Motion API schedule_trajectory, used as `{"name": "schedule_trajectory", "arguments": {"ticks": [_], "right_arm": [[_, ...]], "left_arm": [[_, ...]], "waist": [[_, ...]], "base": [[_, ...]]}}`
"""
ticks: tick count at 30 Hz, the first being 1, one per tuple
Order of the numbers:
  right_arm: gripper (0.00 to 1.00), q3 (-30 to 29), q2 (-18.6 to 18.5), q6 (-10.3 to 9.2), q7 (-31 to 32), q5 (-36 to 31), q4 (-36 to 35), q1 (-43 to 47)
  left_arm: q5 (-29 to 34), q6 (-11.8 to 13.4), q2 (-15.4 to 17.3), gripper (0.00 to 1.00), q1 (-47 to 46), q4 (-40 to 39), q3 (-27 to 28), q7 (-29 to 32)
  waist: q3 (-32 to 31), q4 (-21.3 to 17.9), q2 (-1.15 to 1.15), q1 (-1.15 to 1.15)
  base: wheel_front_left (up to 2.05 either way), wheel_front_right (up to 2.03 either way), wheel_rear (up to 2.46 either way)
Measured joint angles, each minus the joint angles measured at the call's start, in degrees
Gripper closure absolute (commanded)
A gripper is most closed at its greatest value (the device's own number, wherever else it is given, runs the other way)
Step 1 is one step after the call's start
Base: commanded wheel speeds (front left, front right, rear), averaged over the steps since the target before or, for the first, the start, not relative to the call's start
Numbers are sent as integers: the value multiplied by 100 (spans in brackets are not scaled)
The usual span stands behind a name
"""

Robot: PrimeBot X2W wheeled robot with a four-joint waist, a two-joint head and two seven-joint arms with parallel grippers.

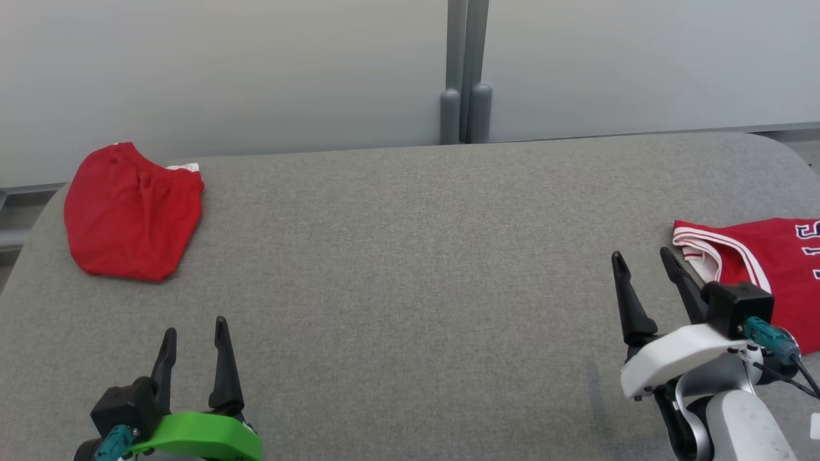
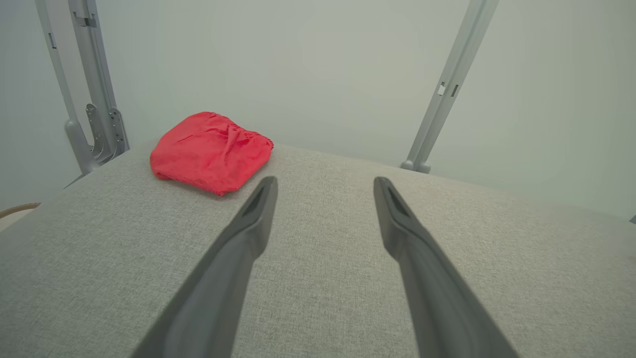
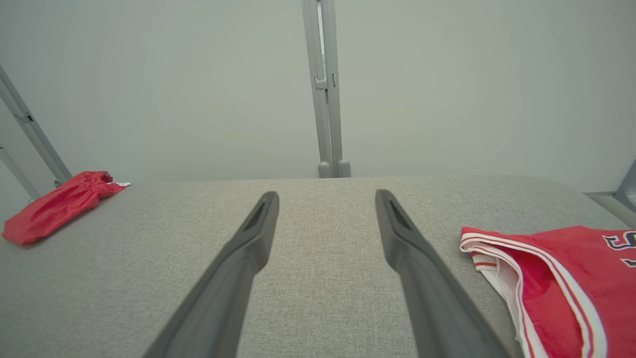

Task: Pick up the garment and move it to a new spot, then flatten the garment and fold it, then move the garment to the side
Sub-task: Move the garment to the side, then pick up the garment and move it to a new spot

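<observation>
the red jersey (image 1: 762,256) lies at the desk's (image 1: 416,256) right edge, just beside the right fingers (image 1: 631,307), which are spread and empty. the left fingers (image 1: 224,371), also spread and empty, hover near the front edge. folded red shorts (image 1: 131,214) rest at the far left corner.

Cut-off, unreadable lettering (image 1: 808,234) on jersey (image 1: 778,251)

Lighting bright, even and diffuse; source direction not determinable. No glare. The grey woven-fabric counter (image 1: 410,256) bears only faint, soft-edged shadows, notably along the near edge of the folded red cloth garment (image 1: 131,214). Head view sharp throughout. Wrist views show wide-angle distortion: the grey metal wall post (image 2: 449,84) leans markedly.
</observation>
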Motion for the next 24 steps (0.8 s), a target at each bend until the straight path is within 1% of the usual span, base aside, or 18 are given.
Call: {"name": "schedule_trajectory", "arguments": {"ticks": [4, 8, 18, 24], "right_arm": [[0, 143, 13, 0, 100, 323, -209, 238], [0, 202, 13, -1, 154, 367, -325, 325], [0, 265, 14, 0, 136, 510, -353, 464], [0, 179, 14, 0, 13, 567, -416, 465]], "left_arm": [[-1, -51, -15, 0, 15, 81, 25, 0], [-2, -77, -29, 0, 15, 129, 22, 0], [-3, -92, -26, 0, 8, 170, 9, 1], [-3, -97, -2, 0, -47, 165, 34, 9]], "waist": [[-21, 57, 0, 0], [-36, 85, 0, 0], [-46, 125, 0, 0], [-31, 344, 0, 0]], "base": [[0, 0, 0], [0, 0, 0], [0, 0, 0], [0, 0, 0]]}}
